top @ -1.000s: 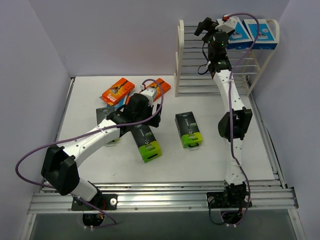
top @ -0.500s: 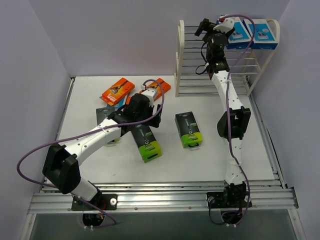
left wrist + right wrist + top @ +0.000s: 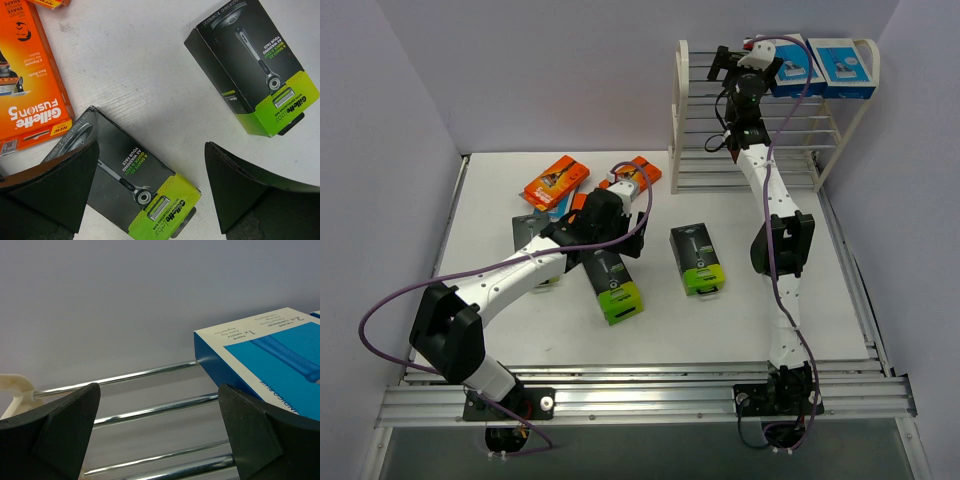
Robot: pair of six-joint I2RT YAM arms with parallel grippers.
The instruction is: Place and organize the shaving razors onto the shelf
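Count taken from the overhead view.

Blue-and-white flat razor packs: three seen, one of them partly under the orange packs on the table. The other two lie flat, side by side, on the top tier of the cream-white plastic shelf with silvery rods (image 3: 682,120) at the upper right of the frame. I cannot settle their long axis from here.

Orange flat razor packs: two in plain sight on the white tabletop (image 3: 720,330), upper left of centre. One (image 3: 557,180) lies clear; the other (image 3: 642,170) is partly under the left arm. Both long axes run lower left to upper right. A further sliver of orange shows beside the arm, and I cannot tell whether it is a third pack.

Black flat razor packs with lime-green ends: three.
- One (image 3: 697,260) sits mid-frame, its axis nearly top to bottom and its lime end toward the bottom.
- One (image 3: 616,288) lies left of it, its axis upper left to lower right and its lime end lower right.
- One (image 3: 527,230) is mostly hidden under the left arm, so its axis is unreadable.

Left pincer (image 3: 151,150): fingers apart and empty, poised over the dark end of the second black pack.

Right pincer (image 3: 160,390): fingers wide apart and empty, at the shelf's top tier just left of the nearer blue-and-white pack, with bare rods showing between the fingers.
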